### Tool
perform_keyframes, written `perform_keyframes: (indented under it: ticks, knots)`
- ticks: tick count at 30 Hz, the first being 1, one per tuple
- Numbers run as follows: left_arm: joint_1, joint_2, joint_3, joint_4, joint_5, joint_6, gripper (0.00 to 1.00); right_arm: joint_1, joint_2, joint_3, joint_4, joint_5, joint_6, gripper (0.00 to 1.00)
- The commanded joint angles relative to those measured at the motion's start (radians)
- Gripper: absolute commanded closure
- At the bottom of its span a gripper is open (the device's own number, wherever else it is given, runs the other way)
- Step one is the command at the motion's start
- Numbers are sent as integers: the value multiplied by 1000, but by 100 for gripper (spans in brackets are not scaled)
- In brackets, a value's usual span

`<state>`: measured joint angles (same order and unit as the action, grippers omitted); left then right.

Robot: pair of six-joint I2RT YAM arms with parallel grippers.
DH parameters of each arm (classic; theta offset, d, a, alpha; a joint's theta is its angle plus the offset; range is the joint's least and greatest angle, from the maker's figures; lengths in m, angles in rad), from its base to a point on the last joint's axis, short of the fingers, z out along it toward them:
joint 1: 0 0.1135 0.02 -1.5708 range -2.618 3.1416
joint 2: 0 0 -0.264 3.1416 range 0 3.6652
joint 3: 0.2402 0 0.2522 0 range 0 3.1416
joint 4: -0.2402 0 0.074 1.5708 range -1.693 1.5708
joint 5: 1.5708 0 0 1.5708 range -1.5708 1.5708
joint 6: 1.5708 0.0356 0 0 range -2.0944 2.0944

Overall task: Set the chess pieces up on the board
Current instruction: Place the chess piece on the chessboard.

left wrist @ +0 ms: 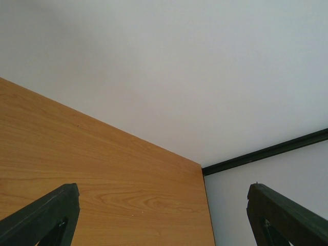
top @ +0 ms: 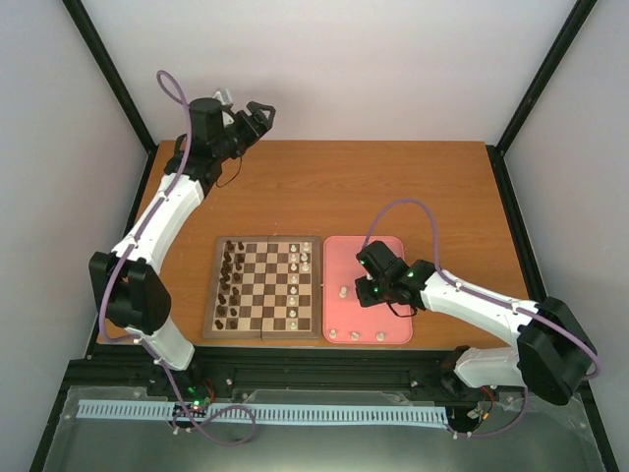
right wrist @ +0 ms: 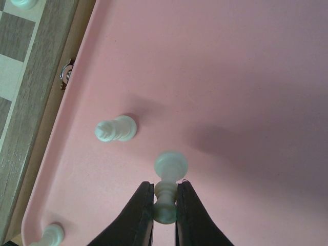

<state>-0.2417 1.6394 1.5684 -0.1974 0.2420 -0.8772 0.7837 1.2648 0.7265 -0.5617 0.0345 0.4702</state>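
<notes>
The right gripper (right wrist: 165, 190) is clamped on one white piece (right wrist: 170, 165). Both fingers press its stem below the round head, over the pink tray (right wrist: 246, 77). Whether this piece touches the tray floor cannot be told. A second piece (right wrist: 116, 129) stands just beside it on the board side, clear of the fingers. A third (right wrist: 51, 236) sits in the tray corner. The tray rim lies close to the board (right wrist: 23, 87), whose edge carries a small metal latch (right wrist: 65, 75).

The top view adds the overall layout. Dark pieces (top: 230, 285) stand along the board's left files and white pieces (top: 298, 285) along its right files. Three more white ones form a row (top: 355, 336) at the tray's near edge, and one stands just left of the right gripper. In this view the gripped piece is hidden under the gripper.

The left gripper (top: 257, 116) is raised over the far left corner of the table (top: 393, 187), well apart from the board. Its wrist view shows the fingers (left wrist: 46, 215) spread wide, grasping nothing, with table and wall beyond.
</notes>
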Motion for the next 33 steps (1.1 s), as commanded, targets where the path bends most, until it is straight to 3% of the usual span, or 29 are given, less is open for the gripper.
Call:
perform_keyframes:
  ticks: [1,10,17,23,33]
  knots:
    - [-27,13,85,-61,-29,64,0,-9,-22,2,0,27,-11,97]
    - [-28,19,108,-149,-82,118,0,-9,-1,34,0,32,-26,97]
    - [-29,9,116,-309,-185,194,0,-9,37,114,-23,35,-52,97]
    - [-28,-59,61,-441,-322,275,0,-9,136,263,-114,26,-92,97]
    - [-29,-147,-11,-686,-345,385,0,-6,303,505,-233,-49,-167,97]
